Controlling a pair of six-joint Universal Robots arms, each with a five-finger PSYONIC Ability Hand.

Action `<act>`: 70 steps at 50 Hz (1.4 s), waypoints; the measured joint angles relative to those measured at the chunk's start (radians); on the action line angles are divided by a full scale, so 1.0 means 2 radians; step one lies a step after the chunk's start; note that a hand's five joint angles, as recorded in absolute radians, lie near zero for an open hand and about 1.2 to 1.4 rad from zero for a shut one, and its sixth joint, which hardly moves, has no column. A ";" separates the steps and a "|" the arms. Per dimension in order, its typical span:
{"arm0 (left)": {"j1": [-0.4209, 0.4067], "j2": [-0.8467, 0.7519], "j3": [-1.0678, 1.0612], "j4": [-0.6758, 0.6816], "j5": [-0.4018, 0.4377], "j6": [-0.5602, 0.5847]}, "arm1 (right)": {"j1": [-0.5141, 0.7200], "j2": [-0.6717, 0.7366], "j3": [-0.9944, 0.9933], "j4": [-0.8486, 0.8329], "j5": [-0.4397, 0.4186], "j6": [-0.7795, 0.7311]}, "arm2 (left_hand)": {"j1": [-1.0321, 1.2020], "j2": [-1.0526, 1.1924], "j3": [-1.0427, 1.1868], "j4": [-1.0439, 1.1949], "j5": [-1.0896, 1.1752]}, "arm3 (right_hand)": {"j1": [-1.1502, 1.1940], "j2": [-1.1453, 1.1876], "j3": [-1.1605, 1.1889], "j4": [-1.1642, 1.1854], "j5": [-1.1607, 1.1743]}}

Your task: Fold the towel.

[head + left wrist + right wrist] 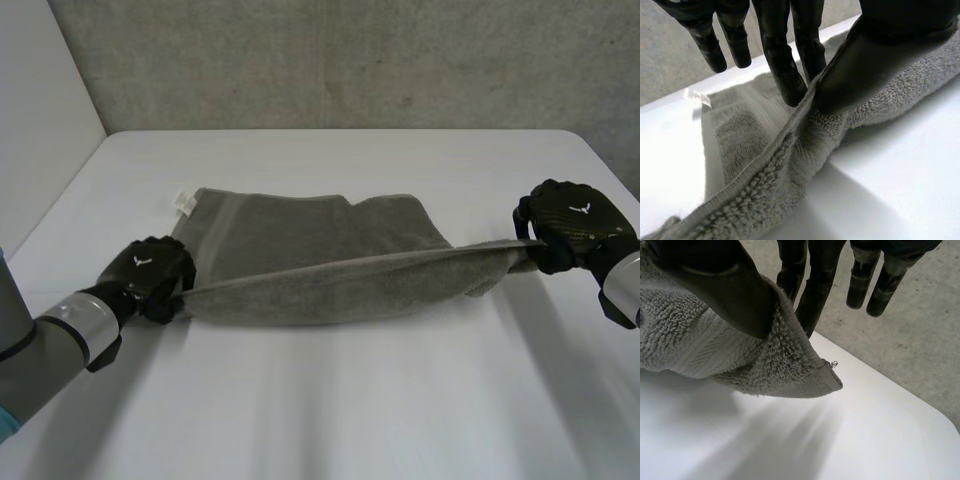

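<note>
A grey towel [320,250] lies across the middle of the white table [330,400], its near edge lifted and stretched taut between my two hands. My left hand [150,278] pinches the near left corner; in the left wrist view the thumb [875,55] presses the towel's hem [790,165] against the fingers [785,70]. My right hand [570,225] pinches the near right corner, held above the table; in the right wrist view the thumb [725,285] clamps the towel corner [790,375] against the fingers [810,285]. A white label [185,200] sticks out at the far left corner.
The table's right edge [920,405] runs close beside my right hand. A grey concrete wall [330,60] rises behind the table and a pale wall [40,90] at the left. Bare tabletop lies in front of the towel.
</note>
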 measured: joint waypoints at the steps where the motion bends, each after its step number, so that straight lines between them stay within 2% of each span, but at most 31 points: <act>1: 0.001 0.005 0.000 -0.002 0.000 0.000 | 0.000 -0.003 -0.001 0.004 -0.001 0.000 | 0.000 0.000 0.000 0.000 0.000 | 0.000 0.000 0.000 0.000 0.000; 6: 0.017 0.065 0.001 -0.032 0.004 -0.002 | -0.002 -0.036 -0.016 0.062 -0.010 -0.016 | 0.000 0.000 0.000 0.000 0.000 | 0.000 0.000 0.000 0.000 0.000; 13: 0.042 0.148 0.012 -0.070 0.016 -0.002 | -0.002 -0.079 -0.046 0.156 -0.029 -0.084 | 0.000 0.000 0.000 0.000 0.000 | 0.000 0.000 0.000 0.000 0.000; 19: 0.058 0.161 0.040 -0.077 0.030 -0.002 | 0.004 -0.076 -0.074 0.183 -0.032 -0.124 | 0.000 0.001 0.000 0.000 0.000 | 0.000 0.004 0.000 0.000 0.000; 25: 0.056 0.090 0.104 -0.078 0.035 -0.001 | 0.034 -0.003 -0.142 0.183 -0.019 -0.137 | 0.003 0.006 0.000 0.000 0.000 | 0.000 0.010 0.000 0.000 0.000; 29: 0.039 0.015 0.178 -0.083 0.029 -0.001 | 0.066 0.062 -0.215 0.177 -0.002 -0.141 | 0.006 0.007 0.000 0.000 0.007 | 0.000 0.010 0.000 0.000 0.002; 36: -0.004 -0.121 0.398 -0.090 -0.012 -0.004 | 0.106 0.167 -0.417 0.122 0.040 -0.138 | 0.010 0.008 0.000 0.000 0.009 | 0.000 0.010 0.000 0.000 0.002; 41: -0.023 -0.150 0.557 -0.084 -0.041 -0.016 | 0.120 0.178 -0.545 0.062 0.075 -0.098 | 0.015 0.008 0.000 0.000 0.010 | 0.000 0.010 0.000 0.000 0.002; 45: -0.030 -0.130 0.626 -0.062 -0.051 -0.044 | 0.123 0.167 -0.586 0.032 0.091 -0.056 | 0.015 0.008 0.000 0.000 0.010 | 0.000 0.010 0.000 0.000 0.002; 50: -0.029 -0.099 0.622 -0.026 -0.050 -0.074 | 0.121 0.146 -0.559 0.019 0.094 -0.030 | 0.015 0.008 0.000 0.000 0.012 | 0.000 0.010 0.000 0.000 0.003; 57: -0.023 -0.076 0.495 0.023 -0.019 -0.083 | 0.116 0.102 -0.419 0.001 0.071 -0.037 | 0.015 0.008 0.000 0.000 0.013 | 0.000 0.010 0.000 0.000 0.003; 63: -0.004 -0.069 0.357 0.051 0.012 -0.057 | 0.097 0.069 -0.280 -0.021 0.028 -0.064 | 0.015 0.008 0.000 0.000 0.013 | 0.000 0.010 0.000 0.000 0.003; 70: 0.011 -0.073 0.205 0.087 0.023 0.010 | 0.073 0.061 -0.138 -0.033 -0.019 -0.096 | 0.015 0.008 0.000 0.000 0.013 | 0.000 0.010 0.000 0.000 0.003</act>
